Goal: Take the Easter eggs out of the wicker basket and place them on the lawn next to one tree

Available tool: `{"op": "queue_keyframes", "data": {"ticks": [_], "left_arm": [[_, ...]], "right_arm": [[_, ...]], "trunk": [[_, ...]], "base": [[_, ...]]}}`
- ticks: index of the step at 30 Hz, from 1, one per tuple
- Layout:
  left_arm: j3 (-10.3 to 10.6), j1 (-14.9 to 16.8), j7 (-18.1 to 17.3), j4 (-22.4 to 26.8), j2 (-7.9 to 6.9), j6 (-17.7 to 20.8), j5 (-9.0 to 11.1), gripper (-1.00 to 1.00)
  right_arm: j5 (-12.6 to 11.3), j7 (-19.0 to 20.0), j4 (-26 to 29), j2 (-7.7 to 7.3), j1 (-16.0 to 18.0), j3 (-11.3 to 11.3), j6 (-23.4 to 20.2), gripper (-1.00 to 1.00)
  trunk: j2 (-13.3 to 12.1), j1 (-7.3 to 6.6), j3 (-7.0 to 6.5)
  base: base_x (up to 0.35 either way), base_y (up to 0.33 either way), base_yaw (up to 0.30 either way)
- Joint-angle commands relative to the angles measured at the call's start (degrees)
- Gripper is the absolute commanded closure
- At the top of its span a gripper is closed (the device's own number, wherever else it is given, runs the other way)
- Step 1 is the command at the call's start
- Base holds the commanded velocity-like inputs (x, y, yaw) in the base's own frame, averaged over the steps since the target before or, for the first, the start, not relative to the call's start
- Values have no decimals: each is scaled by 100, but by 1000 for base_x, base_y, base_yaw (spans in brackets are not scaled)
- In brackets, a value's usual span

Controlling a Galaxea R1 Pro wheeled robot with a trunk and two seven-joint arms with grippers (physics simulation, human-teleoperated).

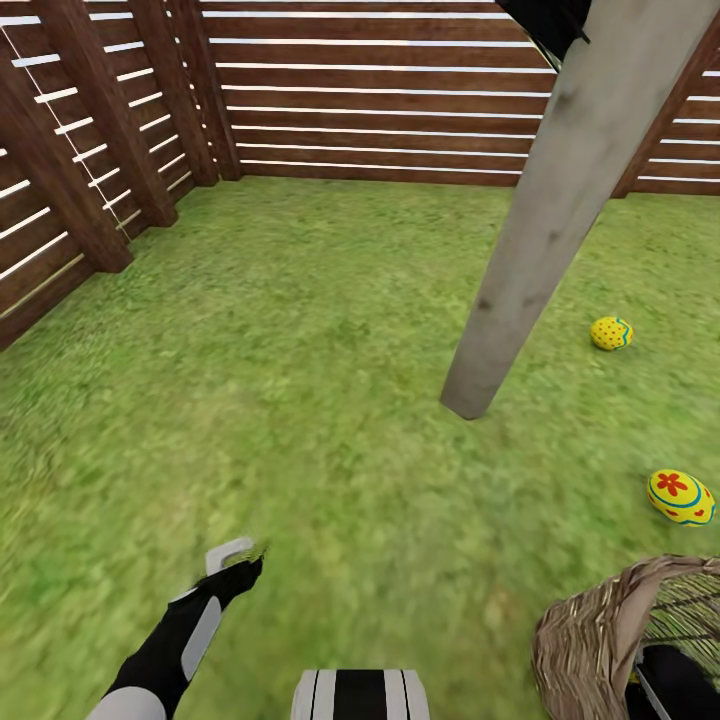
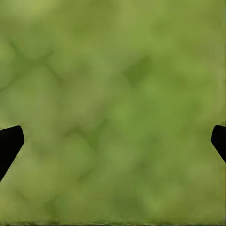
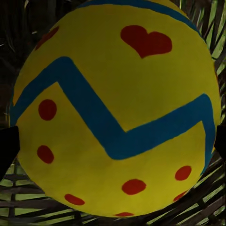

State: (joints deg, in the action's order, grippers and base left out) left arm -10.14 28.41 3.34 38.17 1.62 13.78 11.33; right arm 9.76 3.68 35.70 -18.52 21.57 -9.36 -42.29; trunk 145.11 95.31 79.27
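Two eggs (image 1: pixel 611 333) (image 1: pixel 680 497) lying on lawn (image 1: pixel 300 400) near tree trunk (image 1: pixel 560 220). Third egg (image 3: pixel 115 108) sitting inside wicker basket (image 1: pixel 590 640), between right gripper (image 3: pixel 113 146) fingers; grip unclear. Left gripper (image 2: pixel 113 141) hanging open over grass, holding nothing.

Lawn (image 1: pixel 280 400): flat green grass, bounded by slat fence (image 1: pixel 380 100) at far side and left. On it: pale trunk (image 1: pixel 560 220), base planted mid-right; dotted egg (image 1: pixel 611 333) just right of trunk base; flower egg (image 1: pixel 680 497) nearer, well apart from trunk, just beyond basket; basket (image 1: pixel 600 640) at near right corner. Left wrist view: blurred grass (image 2: pixel 113 94)
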Motion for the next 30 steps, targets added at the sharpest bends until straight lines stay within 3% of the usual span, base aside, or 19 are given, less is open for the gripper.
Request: {"op": "queue_keyframes", "data": {"ticks": [1, 5, 8, 9, 23, 28, 30], "left_arm": [[-13, -33, 18, -21, -29, 31, 62, -100], [-14, -166, 17, -147, -144, 66, 71, -100], [-20, -264, 17, -242, -143, 72, 72, -100], [-22, -494, 17, -662, -139, 76, 72, -100], [-14, -493, 17, -639, -118, 90, 78, -100], [-15, -494, 20, -522, -118, 92, 80, -100], [-20, -494, 25, -268, -121, 232, 76, -100]], "right_arm": [[22, 45, -29, 36, -4, 17, -25, 100], [534, 45, -37, 152, -3, 93, -25, 100], [626, 45, -37, 218, -3, 92, -25, 100], [-756, 45, -37, 218, -3, 92, -25, 100], [-758, 36, -37, 210, -3, 84, -19, 100], [-772, 36, -37, 185, -3, 76, -25, 100], [-773, 36, -37, 176, -3, 77, -25, 100]], "trunk": [[1, 0, 4], [-3, -8, -62], [-7, -16, -129], [-8, -18, -151], [-27, -54, -461], [-34, -67, -572], [-36, -72, -616]], "base": [[0, 0, 0], [0, 0, 0], [0, 0, 0], [0, 0, 0], [0, 0, 0], [0, 0, 0], [0, 0, 0]]}}
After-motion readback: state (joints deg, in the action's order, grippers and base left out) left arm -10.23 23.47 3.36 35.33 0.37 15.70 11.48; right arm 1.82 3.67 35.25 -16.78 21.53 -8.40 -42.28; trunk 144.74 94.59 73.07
